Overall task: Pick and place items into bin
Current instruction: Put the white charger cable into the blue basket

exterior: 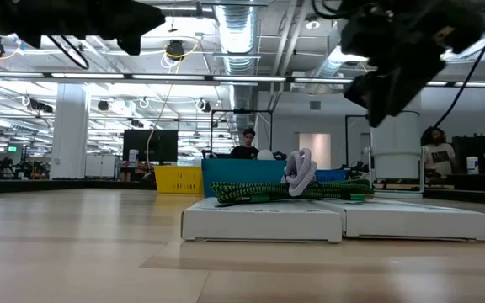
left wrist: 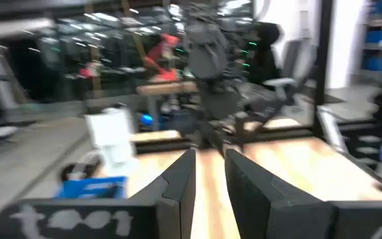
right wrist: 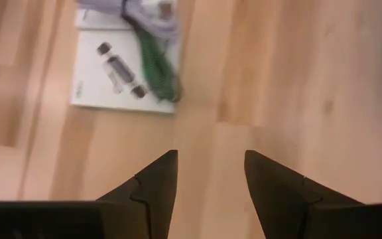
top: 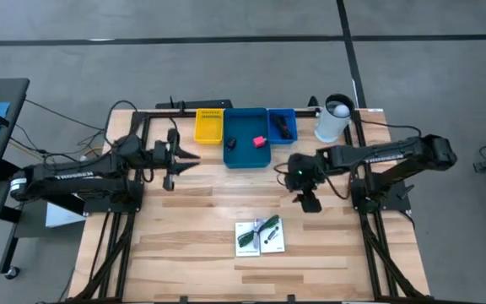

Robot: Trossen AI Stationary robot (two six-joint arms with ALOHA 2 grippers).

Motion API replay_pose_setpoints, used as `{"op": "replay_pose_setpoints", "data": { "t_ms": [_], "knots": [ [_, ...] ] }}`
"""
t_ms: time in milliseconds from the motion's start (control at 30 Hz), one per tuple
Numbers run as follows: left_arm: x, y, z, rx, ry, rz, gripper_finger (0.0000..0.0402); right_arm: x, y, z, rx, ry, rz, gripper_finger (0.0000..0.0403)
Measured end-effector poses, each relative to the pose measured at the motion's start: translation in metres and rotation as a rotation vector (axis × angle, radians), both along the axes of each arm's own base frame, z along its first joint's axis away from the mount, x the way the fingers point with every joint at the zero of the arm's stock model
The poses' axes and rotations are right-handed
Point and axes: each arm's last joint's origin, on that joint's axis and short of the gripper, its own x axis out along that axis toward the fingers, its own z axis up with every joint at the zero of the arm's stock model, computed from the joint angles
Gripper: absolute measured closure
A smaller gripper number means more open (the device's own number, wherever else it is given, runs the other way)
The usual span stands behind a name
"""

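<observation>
Two white printed boxes (top: 260,236) lie flat side by side on the table (top: 184,219), near its front edge, and a green stringy piece (top: 258,230) is draped across their tops together with a pale cord (exterior: 300,172). In the right wrist view one box carries a printed picture of small dark parts. Well behind them, along the table's far edge, stands a large blue bin (top: 245,135) with a pink-red block (top: 260,141) and a small black piece (top: 231,143) inside. A yellow bin (top: 209,125) sits against its left side and a smaller blue bin (top: 281,127) against its right, holding dark pieces. A white cylinder (top: 334,118) stands beside that.

The right hand (top: 309,203) hangs above bare wood between the boxes and the bins, fingers parted and holding nothing. The left hand (top: 191,159) hovers left of the large blue bin, fingers nearly together with a narrow gap, holding nothing.
</observation>
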Motion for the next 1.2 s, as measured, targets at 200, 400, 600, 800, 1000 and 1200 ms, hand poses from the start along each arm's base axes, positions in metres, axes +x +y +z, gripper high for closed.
{"op": "replay_pose_setpoints", "data": {
  "t_ms": [200, 400, 600, 800, 1000, 1200],
  "knots": [
    [0.004, -0.015, -0.007, -0.033, 0.049, -0.162, 0.0331, -0.010, 0.018, -0.013, 0.041, -0.065, 0.005, 0.0234],
    [0.006, -0.026, -0.007, -0.014, 0.045, -0.217, 0.0331, 0.000, 0.035, -0.022, 0.090, -0.133, 0.006, 0.0234],
    [0.006, -0.029, -0.009, -0.028, 0.065, -0.233, 0.0331, 0.023, 0.055, -0.034, 0.113, -0.247, 0.073, 0.0234],
    [0.006, -0.028, -0.018, -0.051, 0.163, -0.227, 0.0331, 0.048, 0.070, -0.026, 0.055, -0.268, 0.197, 0.0234],
    [0.006, -0.028, -0.019, -0.055, 0.177, -0.226, 0.0331, 0.067, 0.086, -0.005, -0.149, -0.252, 0.326, 0.0234],
    [0.006, -0.028, -0.020, 0.011, 0.169, -0.213, 0.0331, 0.079, 0.107, 0.006, -0.379, -0.261, 0.548, 0.0234]
  ]
}}
